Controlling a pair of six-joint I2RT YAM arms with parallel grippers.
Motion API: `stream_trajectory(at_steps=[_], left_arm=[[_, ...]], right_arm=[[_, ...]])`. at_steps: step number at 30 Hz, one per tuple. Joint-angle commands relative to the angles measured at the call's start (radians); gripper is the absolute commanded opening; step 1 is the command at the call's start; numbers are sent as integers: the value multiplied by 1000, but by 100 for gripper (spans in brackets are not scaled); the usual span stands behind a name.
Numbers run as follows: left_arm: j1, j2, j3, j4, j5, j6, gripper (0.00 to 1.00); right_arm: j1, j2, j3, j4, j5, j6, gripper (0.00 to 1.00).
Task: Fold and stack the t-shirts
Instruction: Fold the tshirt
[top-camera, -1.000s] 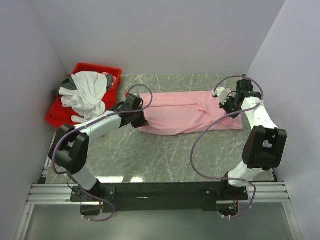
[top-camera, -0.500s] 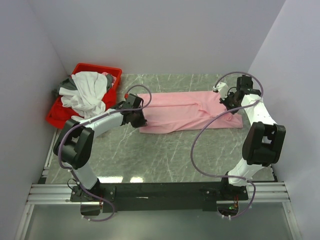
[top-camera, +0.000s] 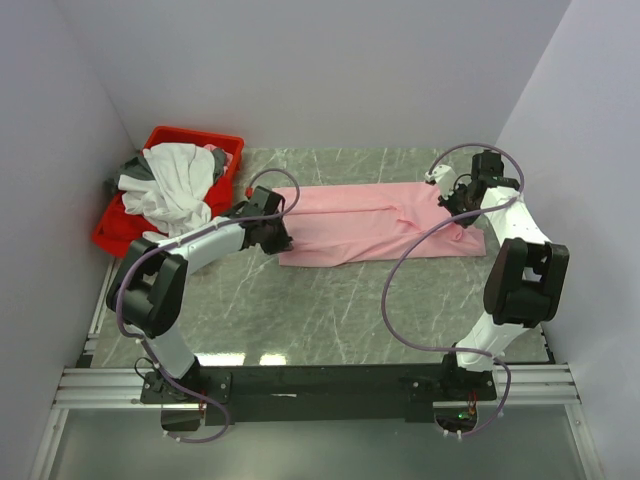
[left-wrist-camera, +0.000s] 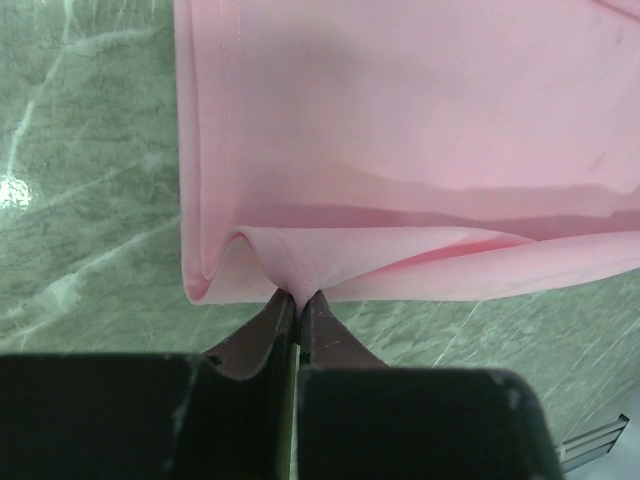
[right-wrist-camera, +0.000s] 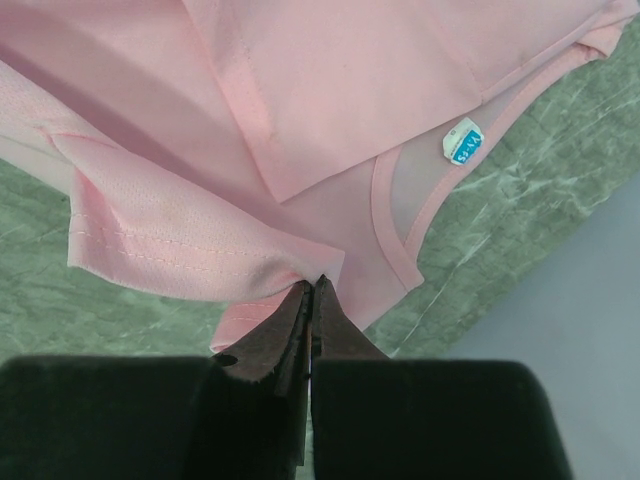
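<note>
Pink t-shirt (top-camera: 375, 225) stretched across marble table (top-camera: 330, 310); left gripper (left-wrist-camera: 297, 295) clenches its near edge; right gripper (right-wrist-camera: 312, 285) clenches a hem.

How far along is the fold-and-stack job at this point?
Done: the pink shirt looks folded lengthwise into a long strip. In hand: the left pincer and right pincer are each shut on one end of it. Remaining: its crosswise folds, plus the white shirt and grey shirt heaped in the red bin; no stack exists.

The t-shirt (top-camera: 370, 225) is pink, the table (top-camera: 330, 300) white-veined grey-green, the bin (top-camera: 195, 137) red.
</note>
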Motion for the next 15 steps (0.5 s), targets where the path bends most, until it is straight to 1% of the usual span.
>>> stream_trajectory(at_steps=[1, 5, 6, 15], left_arm=[[10, -19, 48, 8, -23, -5, 1], [10, -2, 86, -10, -23, 15, 1], [10, -1, 98, -13, -52, 18, 1], [10, 11, 141, -62, -106, 56, 1]], right_arm=[[7, 16, 54, 20, 7, 9, 0], [12, 27, 54, 20, 15, 6, 0], [12, 30, 54, 20, 17, 7, 0], [12, 44, 50, 38, 41, 10, 0]])
